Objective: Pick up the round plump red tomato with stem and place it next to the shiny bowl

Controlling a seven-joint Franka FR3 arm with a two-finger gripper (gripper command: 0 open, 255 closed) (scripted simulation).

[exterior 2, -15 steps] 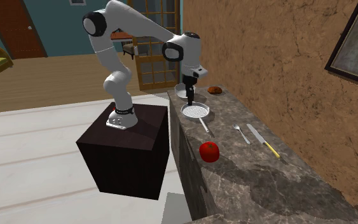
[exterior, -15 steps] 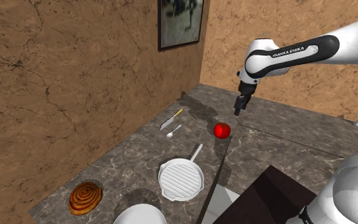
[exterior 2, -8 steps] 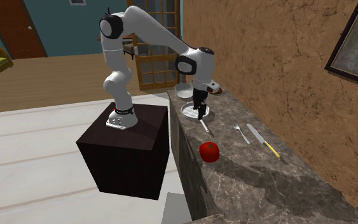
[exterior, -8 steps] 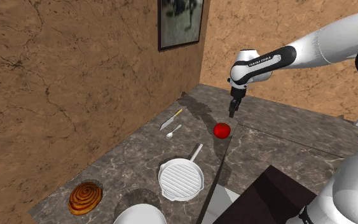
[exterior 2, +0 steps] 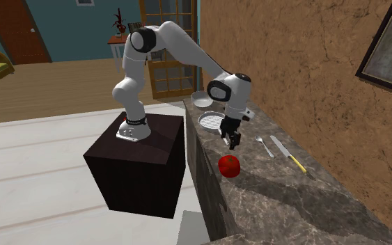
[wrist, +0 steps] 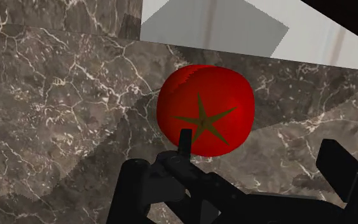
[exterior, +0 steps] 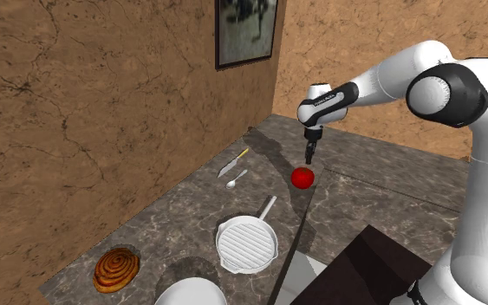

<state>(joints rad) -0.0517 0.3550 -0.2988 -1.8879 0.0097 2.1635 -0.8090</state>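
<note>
Red and round, the tomato [exterior: 302, 178] sits on the dark marbled table [exterior: 172, 217], close to the table's edge on the side of the stand [exterior 2: 140, 161], with its green star-shaped stem turned upward. The tool [exterior: 309, 158] hangs just above the tomato, pointing down at it, with a small gap between the two in both exterior views. Its fingers [wrist: 184, 137] stand well apart and hold nothing. In the wrist view the tomato lies ahead of the tool, nearer the thinner-looking finger, whose tip overlaps the tomato's lower edge in the picture. That view alone does not settle whether they touch. Beyond the tomato from the stand lie a spoon [exterior: 236, 178] and a knife [exterior: 233, 162] with a yellow handle, both near it. A ridged pan [exterior: 246, 243] rests farther along the table, handle aimed toward the tomato. The pale bowl [exterior: 190, 293] is well apart from the tomato, past the pan. The shoulder view's bottom edge cuts it off, and the arm partly covers it in the second exterior view. A spiral brown pastry [exterior: 117, 267] lies farthest from the tomato.
</note>
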